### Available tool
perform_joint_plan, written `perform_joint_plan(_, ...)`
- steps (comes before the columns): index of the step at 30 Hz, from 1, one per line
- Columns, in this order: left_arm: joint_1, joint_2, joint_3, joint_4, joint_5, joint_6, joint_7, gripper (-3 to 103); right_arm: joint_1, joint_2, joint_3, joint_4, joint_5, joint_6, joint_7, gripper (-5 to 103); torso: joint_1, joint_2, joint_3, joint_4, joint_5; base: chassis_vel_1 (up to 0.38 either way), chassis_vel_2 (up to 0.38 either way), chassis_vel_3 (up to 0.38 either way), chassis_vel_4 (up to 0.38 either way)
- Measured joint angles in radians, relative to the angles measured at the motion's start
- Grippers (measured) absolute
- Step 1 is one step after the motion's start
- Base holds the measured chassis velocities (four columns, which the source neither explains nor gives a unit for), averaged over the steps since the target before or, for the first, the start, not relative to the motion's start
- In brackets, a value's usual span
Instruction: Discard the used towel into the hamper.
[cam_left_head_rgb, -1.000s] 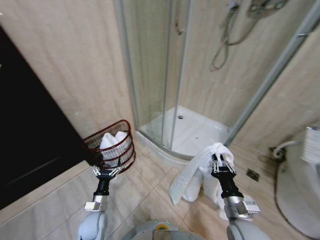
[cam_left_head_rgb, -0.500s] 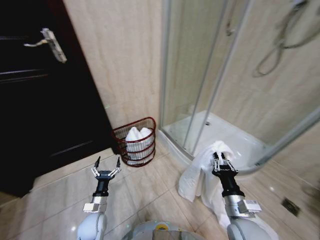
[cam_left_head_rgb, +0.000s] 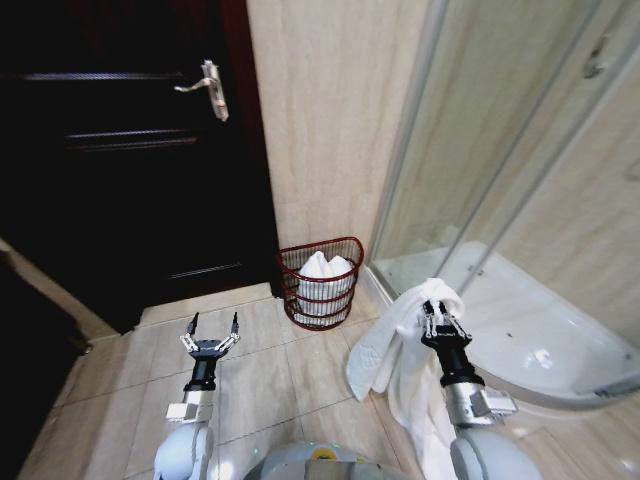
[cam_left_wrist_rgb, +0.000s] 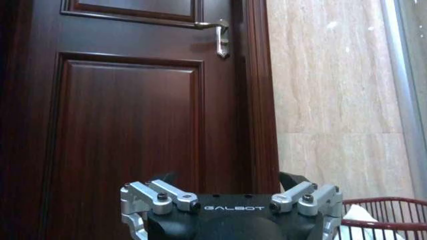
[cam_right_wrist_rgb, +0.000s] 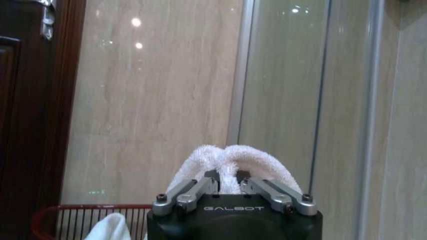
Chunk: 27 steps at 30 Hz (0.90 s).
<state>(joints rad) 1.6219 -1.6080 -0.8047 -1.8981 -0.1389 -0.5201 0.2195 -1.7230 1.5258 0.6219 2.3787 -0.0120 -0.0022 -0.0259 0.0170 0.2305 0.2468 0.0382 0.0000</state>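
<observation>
Your right gripper (cam_left_head_rgb: 435, 317) fingers clench the soft, limp towel (cam_left_head_rgb: 400, 360) at its top fold, bulk hanging below; left gripper (cam_left_head_rgb: 210, 332) fingers are spread, empty.

hamper (cam_left_wrist_rgb: 390, 220): cut off by frame edge | towel (cam_left_head_rgb: 400, 350): lower end cut off | hamper base: cut off in wrist views

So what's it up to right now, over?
Right gripper shut on white towel, held up. Left gripper open, empty. Hamper ahead by the wall, towels already inside. Bare floor between.
</observation>
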Motion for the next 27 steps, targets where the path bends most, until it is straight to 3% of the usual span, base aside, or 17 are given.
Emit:
perform_joint_plan(17, 0.012, 0.0, 0.001, -0.013, 0.033, -0.001, -0.074, 100, -0.019, -0.049, 0.037, 0.033, 0.054, 0.003, -0.028, 13, 0.025, 0.072, 0.048, 0.0, 0.0001, 0.006, 0.003, 0.003, 0.003)
perform_joint_plan(27, 0.027, 0.0, -0.002, -0.03, 0.037, -0.001, -0.081, 100, -0.04, -0.06, 0.045, 0.05, 0.061, 0.007, -0.031, 13, 0.035, 0.104, 0.068, 0.0, 0.0001, 0.059, 0.052, 0.059, 0.063)
